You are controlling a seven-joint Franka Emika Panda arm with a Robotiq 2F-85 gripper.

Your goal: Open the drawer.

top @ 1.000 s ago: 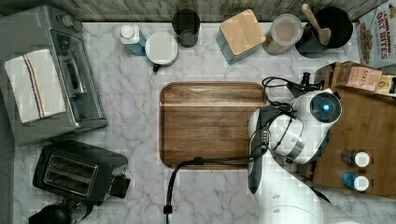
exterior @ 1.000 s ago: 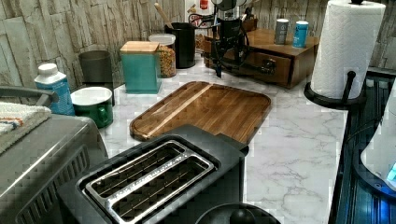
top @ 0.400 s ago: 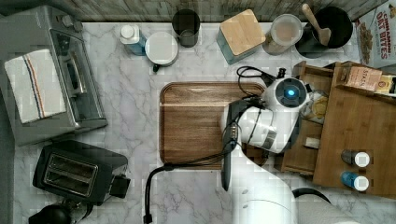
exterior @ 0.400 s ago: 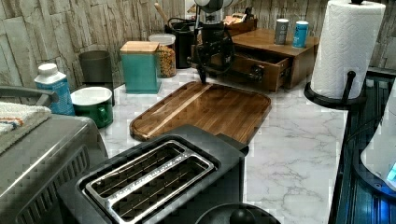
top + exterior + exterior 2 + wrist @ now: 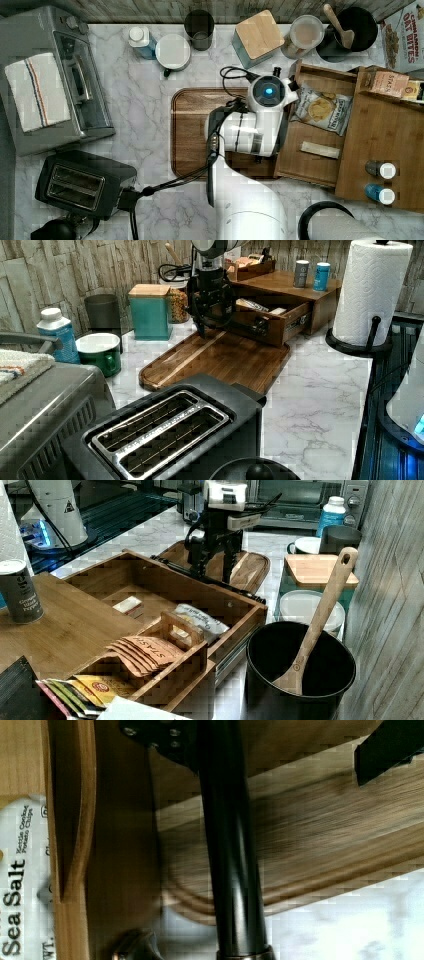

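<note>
Drawer [image 5: 312,134] pulled out, holding chip bag [image 5: 322,109] and small packet [image 5: 320,149]; hand [image 5: 212,570] at 9 o'clock, gripping handle [image 5: 232,870].

Black toaster [image 5: 85,184] beside grey toaster oven [image 5: 60,80]; teal canister [image 5: 258,37] and green mug [image 5: 173,52] near the wall; paper towel roll [image 5: 372,292] upright on marble counter [image 5: 140,125].

You see a matt medium-brown wooden drawer [image 5: 311,165] with a glossy black metal bar handle [image 5: 231,870], a darker smooth wooden tray board [image 5: 189,130], a veined polished marble counter [image 5: 145,115], and a shiny crinkled plastic chip bag [image 5: 321,109].
</note>
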